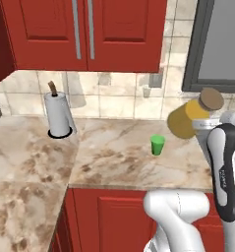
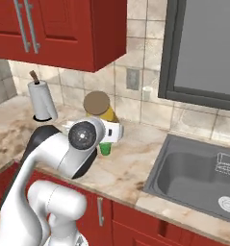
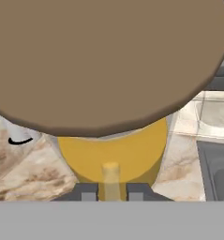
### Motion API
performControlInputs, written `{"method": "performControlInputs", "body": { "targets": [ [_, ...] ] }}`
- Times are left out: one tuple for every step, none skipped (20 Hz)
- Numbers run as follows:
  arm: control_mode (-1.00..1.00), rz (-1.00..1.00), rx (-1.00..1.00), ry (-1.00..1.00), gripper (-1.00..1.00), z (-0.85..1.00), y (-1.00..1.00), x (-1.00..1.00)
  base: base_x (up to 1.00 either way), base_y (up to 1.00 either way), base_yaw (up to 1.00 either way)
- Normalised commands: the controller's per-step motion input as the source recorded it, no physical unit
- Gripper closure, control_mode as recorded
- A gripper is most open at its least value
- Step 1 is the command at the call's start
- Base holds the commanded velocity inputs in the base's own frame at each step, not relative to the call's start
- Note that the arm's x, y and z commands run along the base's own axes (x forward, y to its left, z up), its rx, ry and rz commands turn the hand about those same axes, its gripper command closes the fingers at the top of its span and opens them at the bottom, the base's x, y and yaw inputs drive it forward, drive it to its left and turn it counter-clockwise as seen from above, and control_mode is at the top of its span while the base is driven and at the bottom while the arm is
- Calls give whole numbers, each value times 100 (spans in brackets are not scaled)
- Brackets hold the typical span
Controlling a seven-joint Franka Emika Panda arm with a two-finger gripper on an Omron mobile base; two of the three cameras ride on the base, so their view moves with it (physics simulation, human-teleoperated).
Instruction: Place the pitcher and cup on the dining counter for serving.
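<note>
Pitcher (image 1: 190,117): clamped in tool (image 3: 111,191), raised, tilted, undelivered; cup (image 1: 158,144): standing on kitchen counter (image 1: 114,152); both placements outstanding.

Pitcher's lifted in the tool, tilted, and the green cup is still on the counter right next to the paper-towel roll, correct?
Not quite. The pitcher is lifted and tilted in the tool, and the green cup does stand on the counter. But the cup is well apart from the paper-towel roll, which sits in the corner; the cup stands just below the raised pitcher. The left base view shows the gap.
</note>
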Motion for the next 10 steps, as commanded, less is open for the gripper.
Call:
{"method": "performControlInputs", "body": {
  "targets": [
    [100, 0, 0, 0, 100, 0, 0, 0, -49, 0, 100],
    [100, 0, 0, 0, 100, 0, 0, 0, -41, 0, 100],
    [100, 0, 0, 0, 100, 0, 0, 0, -35, 0, 100],
    [100, 0, 0, 0, 100, 0, 0, 0, -27, 0, 100],
    [100, 0, 0, 0, 100, 0, 0, 0, -25, 0, 100],
    [100, 0, 0, 0, 100, 0, 0, 0, -21, 0, 100],
    [100, 0, 0, 0, 100, 0, 0, 0, -13, 0, 100],
    [100, 0, 0, 0, 100, 0, 0, 0, -9, 0, 100],
    [100, 0, 0, 0, 100, 0, 0, 0, -6, 0, 100],
    [100, 0, 0, 0, 100, 0, 0, 0, -6, 0, 100]
  ]
}}
